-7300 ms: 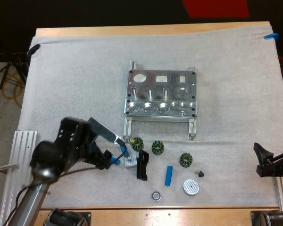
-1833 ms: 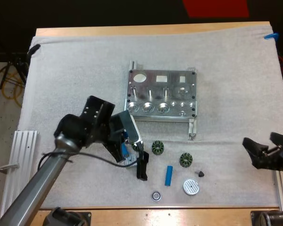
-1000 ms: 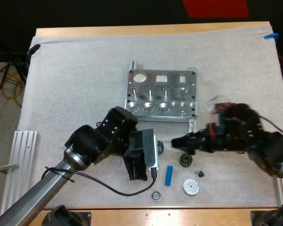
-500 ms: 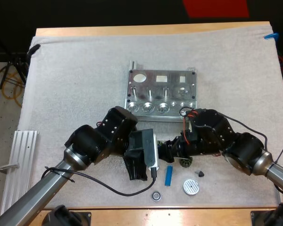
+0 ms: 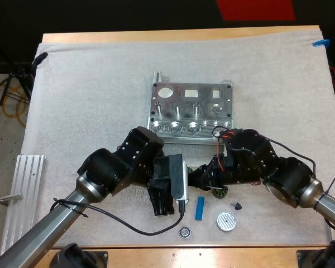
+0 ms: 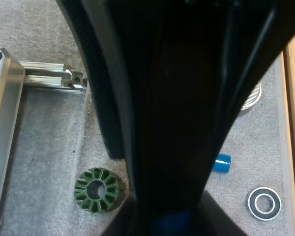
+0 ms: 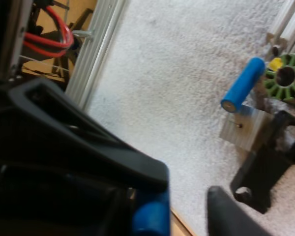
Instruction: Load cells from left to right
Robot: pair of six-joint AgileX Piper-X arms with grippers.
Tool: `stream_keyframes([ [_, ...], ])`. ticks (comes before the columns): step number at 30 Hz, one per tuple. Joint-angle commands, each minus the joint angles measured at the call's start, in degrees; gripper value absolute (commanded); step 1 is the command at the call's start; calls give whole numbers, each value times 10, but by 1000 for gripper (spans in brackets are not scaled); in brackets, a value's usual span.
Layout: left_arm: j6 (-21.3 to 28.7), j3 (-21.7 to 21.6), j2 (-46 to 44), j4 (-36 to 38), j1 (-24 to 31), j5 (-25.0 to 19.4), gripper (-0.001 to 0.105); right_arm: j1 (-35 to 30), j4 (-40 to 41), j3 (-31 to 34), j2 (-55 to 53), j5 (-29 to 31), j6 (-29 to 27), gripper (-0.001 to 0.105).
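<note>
The metal fixture [image 5: 191, 111] lies mid-mat. Just in front of it my two grippers meet tip to tip. My left gripper [image 5: 178, 187] is shut on a blue cell [image 6: 172, 219], which shows between its dark fingers. My right gripper [image 5: 196, 177] has reached that cell [image 7: 150, 216]. One of its fingertips [image 7: 226, 211] still stands a gap away from it, with mat showing between. A second blue cell [image 5: 200, 207] lies loose on the mat. A third [image 7: 242, 84] leans on a small metal block [image 7: 246, 132].
Green toothed rings [image 6: 97, 189] [image 7: 285, 76], a black bracket [image 5: 162, 204], a bearing ring [image 5: 184, 231], a silver disc [image 5: 225, 221] and a small dark cone [image 5: 236, 205] lie scattered near the front edge. An aluminium rail [image 5: 22, 190] lies at the mat's left.
My right arm swung in from the right to my left gripper and its fingers have narrowed around the blue cell's end. The left arm has moved to the right and risen a little.
</note>
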Motion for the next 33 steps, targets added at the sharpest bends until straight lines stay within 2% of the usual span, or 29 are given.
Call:
stream_keyframes([
  [1,-6,-4,-4,-3,-3,16,0,1,-2,-5,-1,1,-2,24],
  [3,-6,-4,-4,-3,-3,16,0,1,-2,-5,-1,1,-2,8],
  [5,-6,-4,-4,-3,-3,16,0,1,-2,-5,-1,1,-2,0],
  [7,-6,-4,-4,-3,-3,15,0,1,-2,-5,-1,0,-2,0],
  [10,-6,-4,-4,-6,-3,8,6,1,-2,-5,-1,-1,-2,0],
  [13,-6,-4,-4,-16,-3,-12,25,1,-2,-5,-1,-3,-2,0],
  [15,-7,-4,-4,-17,-3,-31,45,1,-2,-5,-1,-3,-2,0],
  [18,-33,-4,-11,-17,-3,-59,58,0,-2,-5,-1,-2,-2,0],
  [22,-81,-4,-35,-22,2,-68,58,0,-3,-5,-1,12,-4,0],
  [25,-108,-4,-74,-22,8,-84,58,-3,-3,-7,-1,45,-10,0],
  [29,-144,-4,-138,-22,21,-84,58,-18,1,-31,-1,89,-47,0],
  [31,-160,-4,-168,-22,29,-84,58,-28,21,-48,2,111,-63,0],
  [33,-182,-3,-204,-22,43,-84,58,-43,70,-81,15,150,-101,0],
])
